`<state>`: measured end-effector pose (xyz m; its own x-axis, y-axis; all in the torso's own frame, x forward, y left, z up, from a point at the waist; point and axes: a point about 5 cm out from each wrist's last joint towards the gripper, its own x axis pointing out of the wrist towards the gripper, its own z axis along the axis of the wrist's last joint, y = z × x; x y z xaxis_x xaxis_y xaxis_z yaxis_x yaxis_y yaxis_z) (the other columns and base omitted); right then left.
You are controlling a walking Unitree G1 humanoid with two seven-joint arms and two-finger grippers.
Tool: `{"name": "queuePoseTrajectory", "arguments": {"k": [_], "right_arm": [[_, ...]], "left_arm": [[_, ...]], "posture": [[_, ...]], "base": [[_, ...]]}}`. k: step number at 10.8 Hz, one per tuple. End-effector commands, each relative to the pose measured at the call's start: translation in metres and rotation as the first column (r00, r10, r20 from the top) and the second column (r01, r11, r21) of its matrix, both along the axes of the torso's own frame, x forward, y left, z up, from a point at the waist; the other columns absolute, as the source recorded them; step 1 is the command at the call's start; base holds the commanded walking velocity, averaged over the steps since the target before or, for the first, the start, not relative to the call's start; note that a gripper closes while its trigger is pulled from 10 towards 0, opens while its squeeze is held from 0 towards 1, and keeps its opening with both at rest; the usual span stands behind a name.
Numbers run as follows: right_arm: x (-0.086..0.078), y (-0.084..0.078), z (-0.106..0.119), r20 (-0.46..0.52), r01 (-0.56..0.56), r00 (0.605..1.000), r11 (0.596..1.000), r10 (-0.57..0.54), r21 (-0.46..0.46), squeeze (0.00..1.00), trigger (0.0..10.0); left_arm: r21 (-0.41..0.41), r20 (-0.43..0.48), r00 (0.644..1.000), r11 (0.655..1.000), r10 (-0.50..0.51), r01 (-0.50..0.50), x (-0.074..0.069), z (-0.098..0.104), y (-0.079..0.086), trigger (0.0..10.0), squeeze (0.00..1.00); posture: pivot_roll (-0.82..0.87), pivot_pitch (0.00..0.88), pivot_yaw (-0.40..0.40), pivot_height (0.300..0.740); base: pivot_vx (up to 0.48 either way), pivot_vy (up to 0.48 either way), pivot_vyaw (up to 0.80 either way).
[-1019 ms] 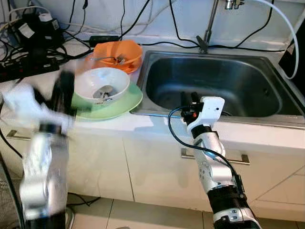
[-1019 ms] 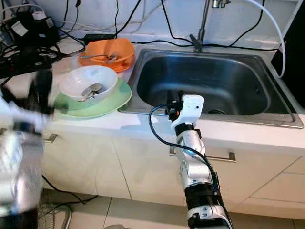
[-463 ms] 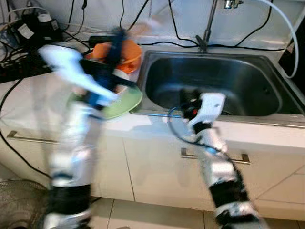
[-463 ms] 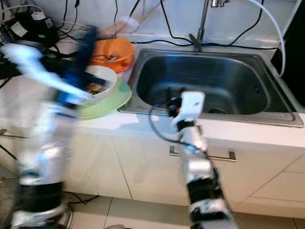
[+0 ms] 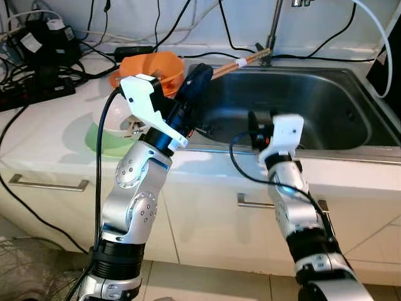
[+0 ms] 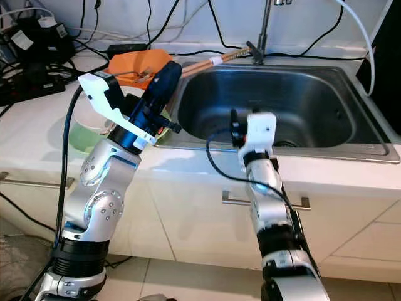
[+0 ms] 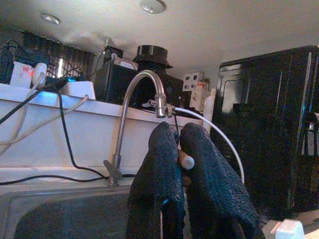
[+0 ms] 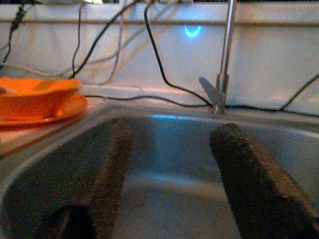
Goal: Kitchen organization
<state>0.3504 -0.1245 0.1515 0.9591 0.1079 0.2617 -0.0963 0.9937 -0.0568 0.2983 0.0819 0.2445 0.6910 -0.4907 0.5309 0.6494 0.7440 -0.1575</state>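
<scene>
Over the sink's [image 5: 351,94] rim at its 9 o'clock edge, we see the left gripper [image 5: 195,80] clamped on a pair of wooden chopsticks [image 5: 241,62], which slant toward 2 o'clock, tips near the faucet [image 5: 274,28]. At 9 o'clock from that gripper we see an orange bowl [image 5: 150,64], a white bowl [image 5: 116,122] and a green plate [image 5: 103,143]. Toward 4 o'clock, the right gripper [image 8: 172,164] hangs spread apart above the basin's front rim.

A tangle of black cables [image 5: 164,25] ran along the white wall behind the counter. Black power strips [image 5: 34,84] and adapters lay at the far left. White cabinet doors carried metal handles [image 5: 47,184].
</scene>
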Motion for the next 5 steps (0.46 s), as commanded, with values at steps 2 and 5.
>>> {"name": "queuePoseTrajectory", "arguments": {"k": [2, 5], "right_arm": [[0.004, 0.005, 0.006, 0.032, 0.008, 0.999, 0.998, -0.006, -0.07, 0.0, 10.0], [0.005, 0.002, 0.014, 0.128, 0.078, 0.991, 0.97, -0.05, -0.228, 0.0, 10.0]], "left_arm": [[0.046, -0.003, 1.0, 0.999, -0.016, 0.016, -0.002, -0.004, -0.003, 10.0, 0.0], [0.086, -0.039, 0.998, 0.995, -0.051, 0.054, -0.004, -0.011, -0.008, 10.0, 0.0]], "posture": [[0.11, 0.0, 0.075, 0.74], [0.11, 0.0, 0.081, 0.74]], "base": [[0.0, 0.0, 0.0], [0.0, 0.0, 0.0]]}}
